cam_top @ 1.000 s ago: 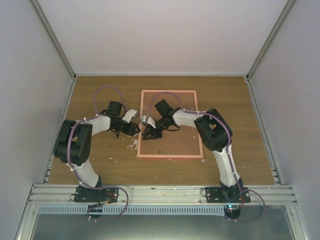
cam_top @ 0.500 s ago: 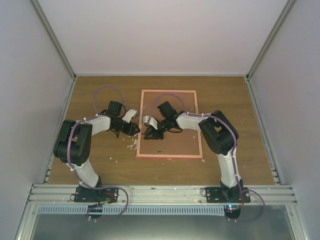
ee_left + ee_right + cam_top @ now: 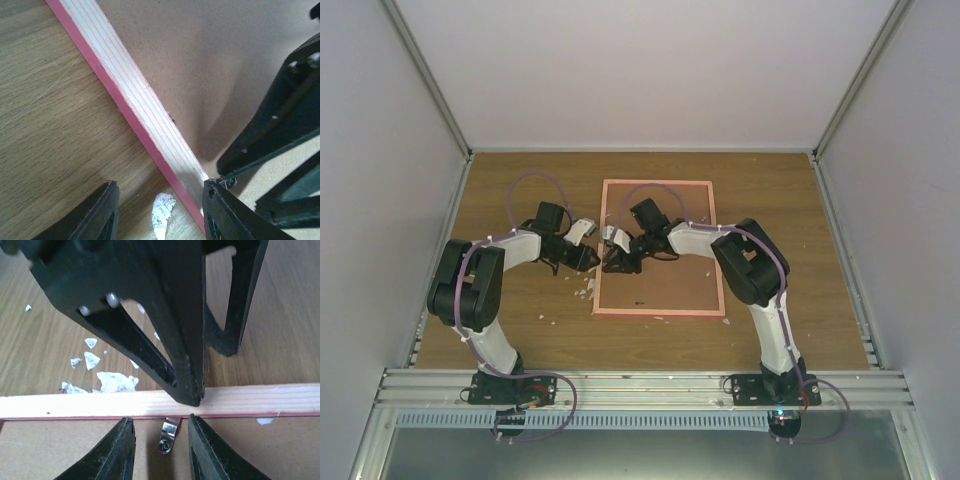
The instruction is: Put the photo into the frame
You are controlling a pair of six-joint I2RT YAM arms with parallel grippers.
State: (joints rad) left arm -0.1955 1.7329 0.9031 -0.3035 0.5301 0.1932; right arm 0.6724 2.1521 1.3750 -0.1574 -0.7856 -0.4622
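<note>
Metal clip (image 3: 169, 435): bracketed by the parted right gripper (image 3: 160, 442), its length aimed across the frame (image 3: 100, 407) rail.
Left gripper (image 3: 160, 212): parted, set astride that rail.

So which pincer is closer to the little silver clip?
Right. The right pincer has the clip between its fingers, over the brown backing board. The left pincer straddles the frame rail just beside it.
</note>
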